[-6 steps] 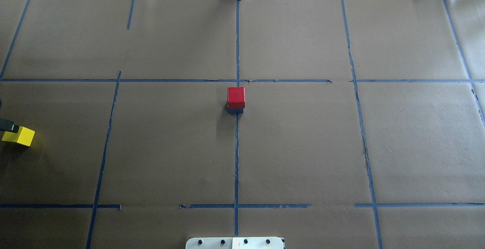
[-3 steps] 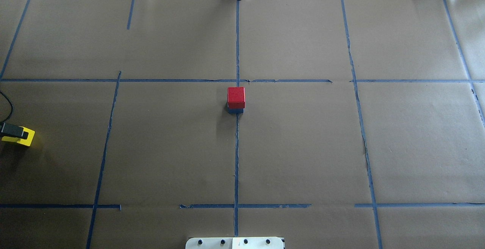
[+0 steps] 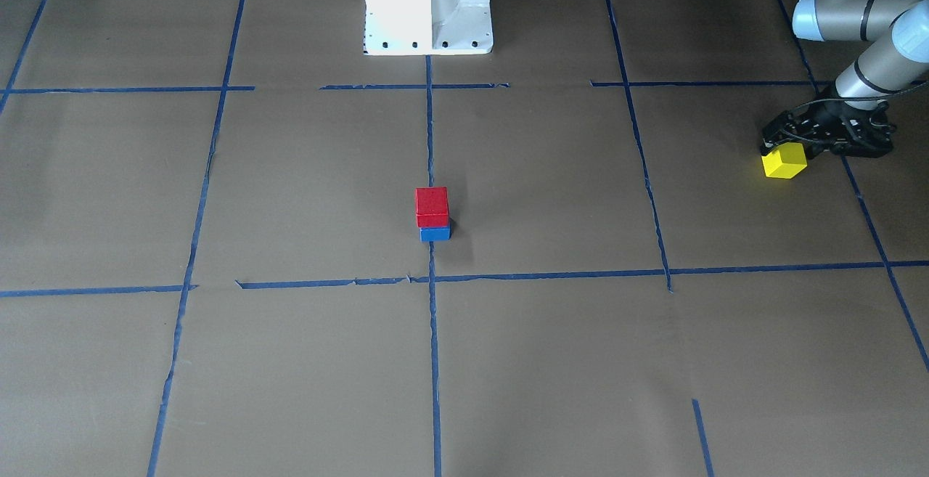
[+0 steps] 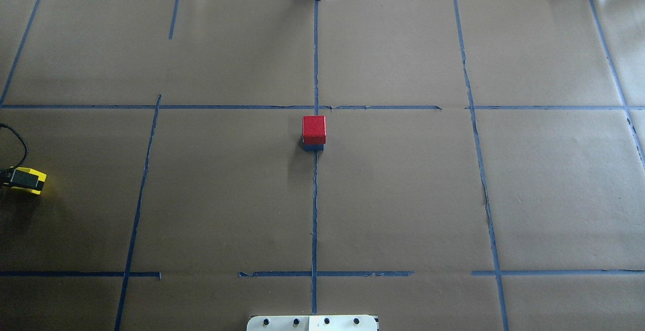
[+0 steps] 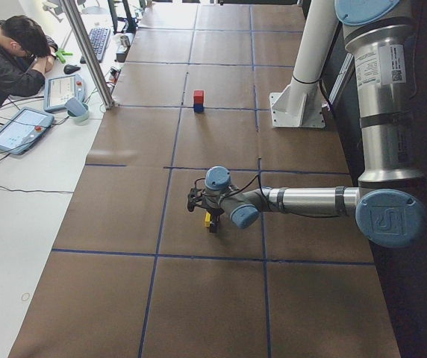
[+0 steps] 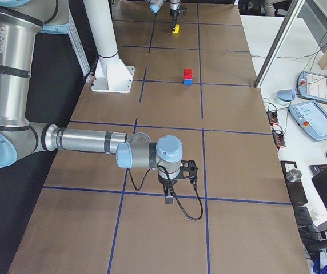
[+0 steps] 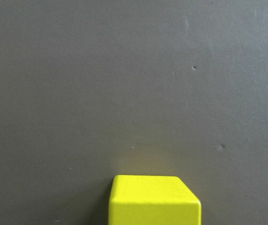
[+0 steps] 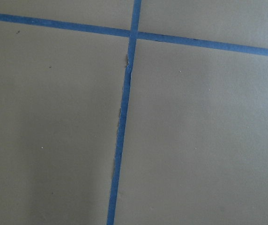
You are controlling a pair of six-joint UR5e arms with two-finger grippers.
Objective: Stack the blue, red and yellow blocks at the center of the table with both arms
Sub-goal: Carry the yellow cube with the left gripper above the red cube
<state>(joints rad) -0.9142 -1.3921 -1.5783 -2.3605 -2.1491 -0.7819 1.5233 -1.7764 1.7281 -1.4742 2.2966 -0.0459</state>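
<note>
At the centre of the table (image 3: 580, 361) the red block (image 3: 432, 206) sits on the blue block (image 3: 435, 233); in the overhead view the red block (image 4: 314, 128) hides nearly all of the blue block (image 4: 313, 147). The yellow block (image 3: 785, 163) rests on the table at the robot's far left. My left gripper (image 3: 779, 149) is low over it, open, with a black finger across the yellow block (image 4: 42, 182). The left wrist view shows the yellow block (image 7: 152, 200) at its bottom edge. My right gripper (image 6: 168, 195) hangs over bare paper far from the blocks; I cannot tell whether it is open or shut.
The white pedestal base (image 3: 428, 5) stands at the robot's side of the table. A metal post (image 5: 90, 52) rises at the far edge. Beyond it a person (image 5: 8, 63) sits at a desk with tablets (image 5: 18, 128). The right arm (image 6: 89, 140) stretches low across its end.
The left gripper has slid from the view's left edge over the yellow block, and its finger now covers most of the block's top. The block and the red-on-blue stack have not moved.
</note>
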